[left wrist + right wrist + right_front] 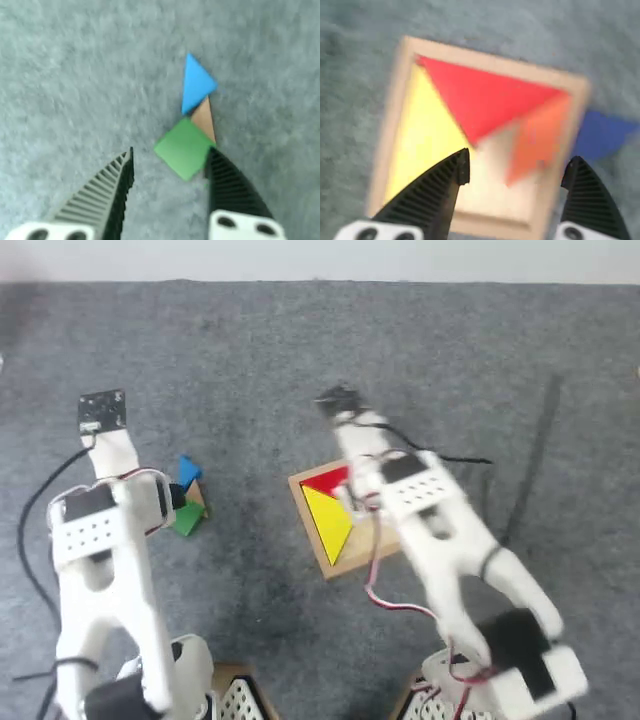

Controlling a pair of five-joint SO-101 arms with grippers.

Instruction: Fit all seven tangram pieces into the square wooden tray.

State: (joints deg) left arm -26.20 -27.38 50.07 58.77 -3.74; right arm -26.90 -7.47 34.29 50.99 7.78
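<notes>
The left gripper [169,152] has its black, ribbed jaws part open and holds nothing; one fingertip [212,160] overlaps a corner of a flat green square [184,148]. That square lies on fuzzy grey carpet [75,75]. One of its edges touches a slim tan triangle [205,119], and the tan piece's short edge meets a bright blue triangle [197,82]. The three form a line leading away from the jaws. In the high view this cluster sits well apart from the square wooden tray [495,224], on the left arm's side of it.

The right gripper [520,157] hangs over the tray, its ribbed jaws wide apart and holding nothing. The tray is pale wood with a raised rim and a smooth bare floor nearest the jaws. A large red triangle [490,100] has its long edge along the tray's far rim, its apex pointing to the tray's centre. A large yellow triangle [422,135] lies likewise along the adjoining rim. A blurred orange piece [537,137] runs lengthwise along the rim opposite the yellow one. Just outside that rim, a dark blue piece [600,137] rests on the carpet.
</notes>
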